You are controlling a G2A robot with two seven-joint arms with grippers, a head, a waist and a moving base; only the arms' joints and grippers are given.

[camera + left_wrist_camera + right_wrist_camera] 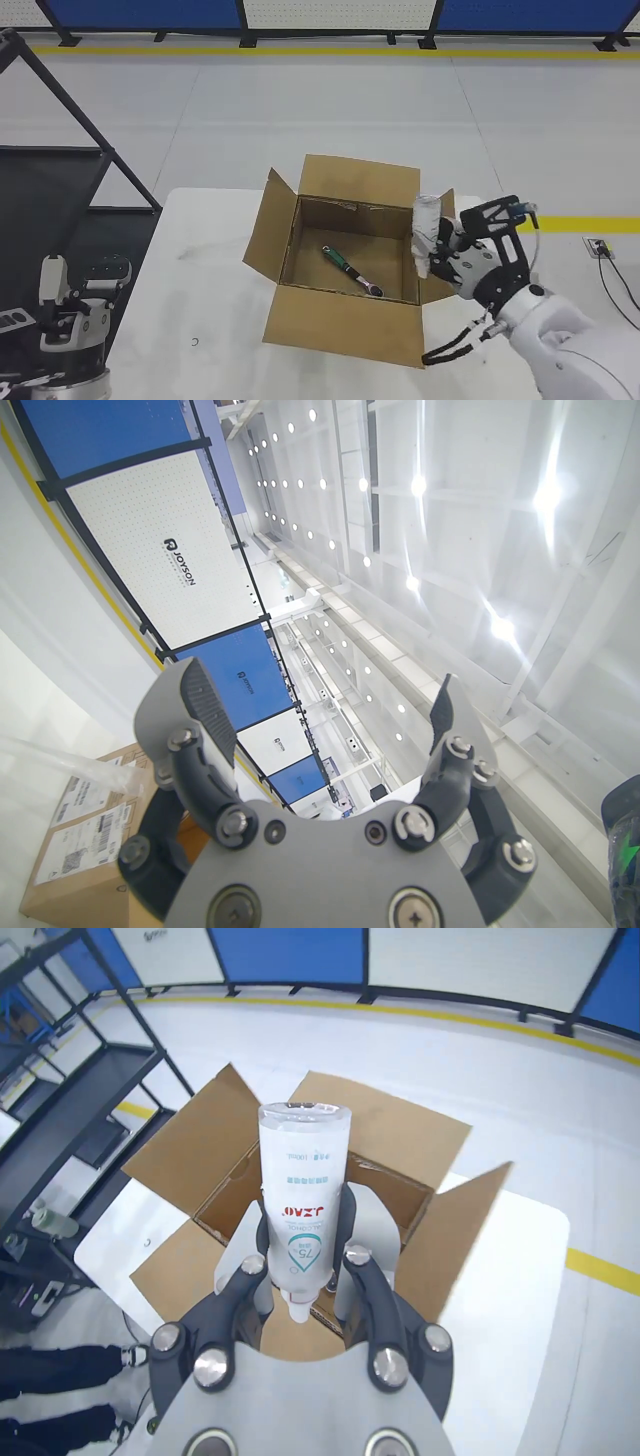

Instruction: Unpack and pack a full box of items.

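Currently one bottle [302,1153] is clamped between the fingers of the right gripper [303,1217]. The cap is turned toward the wrist and the base points away, so the long axis runs along the fingers. The bottle is held in the air over the right wall of the box [340,325], beside the right flap, with the opening just to its left and below. One wrench [350,270] is seen lying aslant on the box floor. One box is counted on the table [210,290], toward the far edge. The left gripper [325,695] is held wide open and empty off the table's left edge, well apart from the box, so the right arm is judged the nearer.
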